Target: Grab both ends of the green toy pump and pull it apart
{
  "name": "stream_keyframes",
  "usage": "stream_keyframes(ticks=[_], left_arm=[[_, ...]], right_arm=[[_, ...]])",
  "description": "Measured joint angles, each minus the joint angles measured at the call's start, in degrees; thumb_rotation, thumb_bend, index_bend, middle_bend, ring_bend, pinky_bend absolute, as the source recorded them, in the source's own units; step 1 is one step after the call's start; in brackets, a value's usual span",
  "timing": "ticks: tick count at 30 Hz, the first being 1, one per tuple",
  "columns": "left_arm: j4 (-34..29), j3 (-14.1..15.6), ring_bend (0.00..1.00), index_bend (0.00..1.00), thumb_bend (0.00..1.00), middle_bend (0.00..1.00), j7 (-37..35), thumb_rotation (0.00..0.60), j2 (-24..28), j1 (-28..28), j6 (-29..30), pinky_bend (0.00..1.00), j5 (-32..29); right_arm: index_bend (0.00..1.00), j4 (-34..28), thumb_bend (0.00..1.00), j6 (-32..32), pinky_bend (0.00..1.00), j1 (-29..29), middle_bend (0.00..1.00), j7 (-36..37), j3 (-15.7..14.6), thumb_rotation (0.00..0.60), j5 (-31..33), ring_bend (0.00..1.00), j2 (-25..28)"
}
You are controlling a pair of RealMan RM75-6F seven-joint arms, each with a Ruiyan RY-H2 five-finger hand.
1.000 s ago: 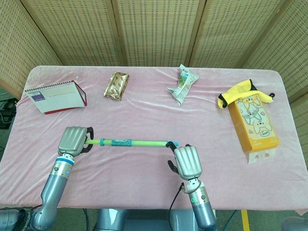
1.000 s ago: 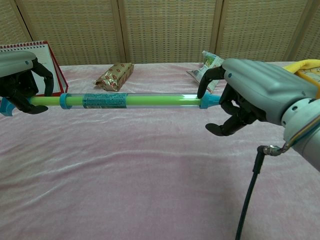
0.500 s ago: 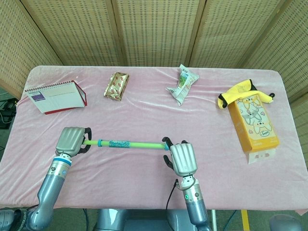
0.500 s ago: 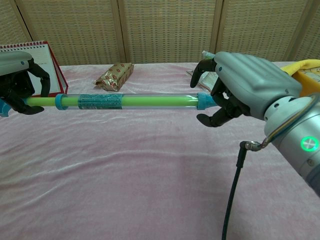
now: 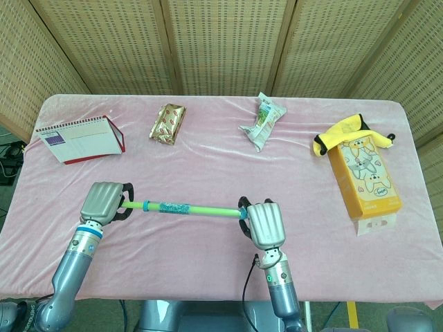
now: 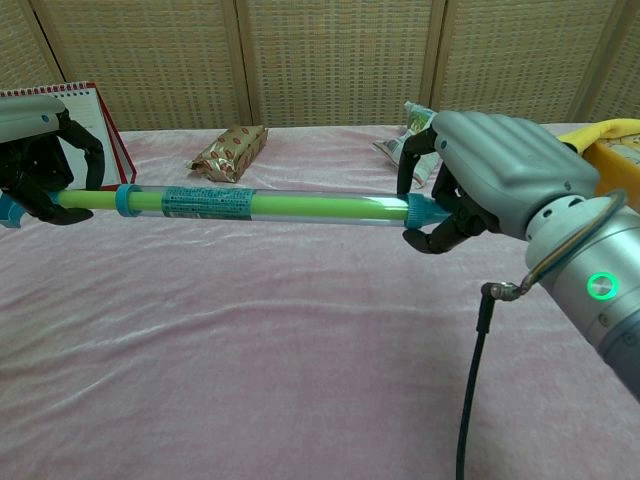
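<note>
While both hands stay clamped on the pump's (image 5: 187, 207) ends, the right hand (image 5: 264, 224) has drifted in toward the left hand (image 5: 102, 202), leaving its length about the same.

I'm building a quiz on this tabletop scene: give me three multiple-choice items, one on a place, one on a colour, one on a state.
1. Where does the red-edged desk calendar stand?
A far left
B far right
C table centre

2. What colour is the tall carton at the right?
A blue
B orange-yellow
C white

3. How is the green toy pump held?
A lying free
B by one hand
C by both hands

Answers: 1 A, it stands by the pink cloth's left edge; 2 B, its faces are orange-yellow; 3 C, the left hand and right hand grip its ends.
</note>
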Motion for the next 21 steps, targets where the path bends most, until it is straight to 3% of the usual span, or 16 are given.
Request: stream_keyframes(ticks=[6, 21], left_arm=[[0.33, 0.44, 0.85, 0.85, 0.67, 0.94, -0.19, 0.6, 0.76, -0.11, -0.5, 0.81, 0.37], [0.15, 1.45, 0.85, 0.85, 0.67, 0.94, 0.41, 0.6, 2.27, -0.13, -0.58, 0.81, -0.13]], right_arm=[[0.75, 2.16, 0.47, 0.19, 0.69, 0.1, 1.0, 0.31, 0.44, 0.6, 0.45, 1.0, -0.29], [0.76, 2.41, 0.47, 1.96, 0.69, -1.69, 1.0, 3.55, 0.92, 0.6, -0.54, 1.0, 4.24]])
